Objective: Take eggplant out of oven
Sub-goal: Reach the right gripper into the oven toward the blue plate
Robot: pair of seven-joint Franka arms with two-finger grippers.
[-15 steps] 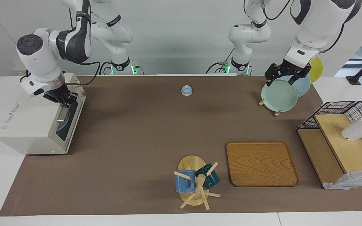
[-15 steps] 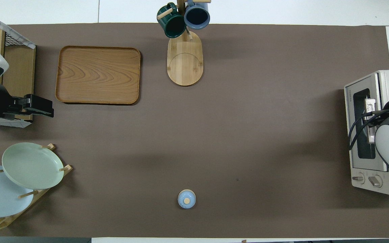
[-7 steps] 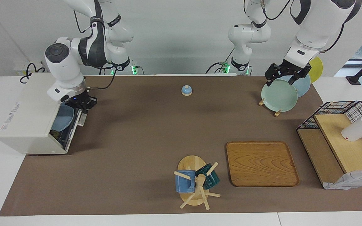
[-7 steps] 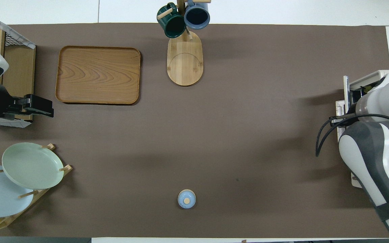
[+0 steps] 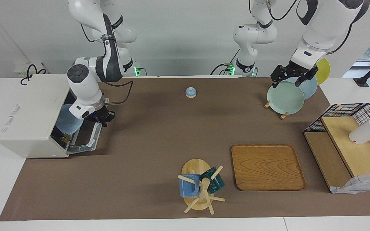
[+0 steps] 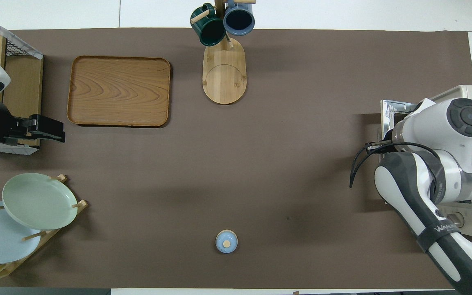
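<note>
Right gripper [image 5: 101,119] is clamped tight at the oven [image 5: 27,118] door's [image 5: 87,138] top edge, door lowered; left gripper [image 5: 288,78] hangs wide over the plates [image 5: 285,97], holding nothing.

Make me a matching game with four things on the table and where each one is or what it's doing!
Things:
1. oven door
2. blue mug
3. wooden tray
4. small blue bell

Clues:
A. lies flat with nothing on it
B. sits alone on the brown mat, near the robots
C. folded down and open
D. hangs on a wooden rack beside a dark green mug

Pairs: 1-C, 2-D, 3-A, 4-B
</note>
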